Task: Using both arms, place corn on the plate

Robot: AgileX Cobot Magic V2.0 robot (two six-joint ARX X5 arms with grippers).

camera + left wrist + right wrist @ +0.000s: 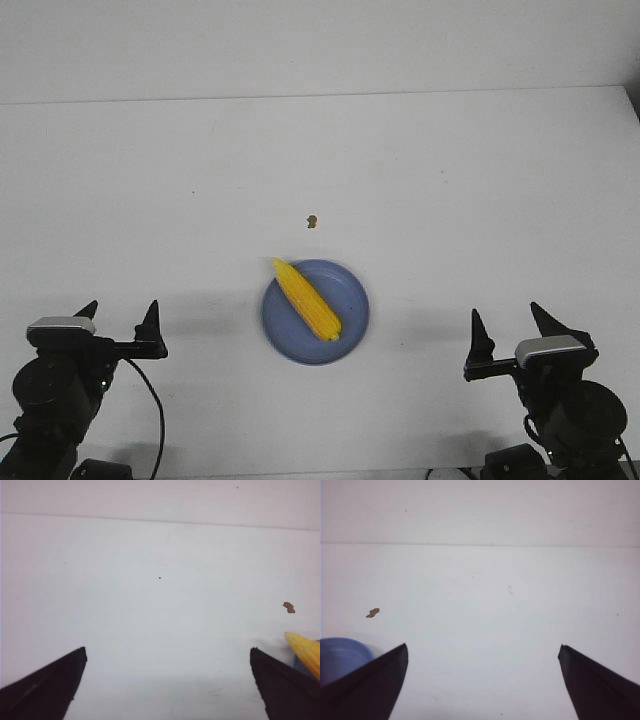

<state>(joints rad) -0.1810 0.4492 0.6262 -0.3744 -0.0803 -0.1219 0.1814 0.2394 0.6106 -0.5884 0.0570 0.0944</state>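
Observation:
The yellow corn [307,299] lies diagonally on the blue plate [350,318] near the table's front middle, its tip over the plate's far left rim. My left gripper [120,312] is open and empty at the front left, well apart from the plate. My right gripper [508,317] is open and empty at the front right, also apart. In the left wrist view the corn's tip [305,651] shows past my open gripper [168,651]. In the right wrist view a bit of the plate [342,654] shows beside my open gripper [482,647].
A tiny brown speck [312,221] lies on the white table [450,180] just beyond the plate; it also shows in the left wrist view [289,607] and the right wrist view [372,612]. The table's far edge meets a pale wall.

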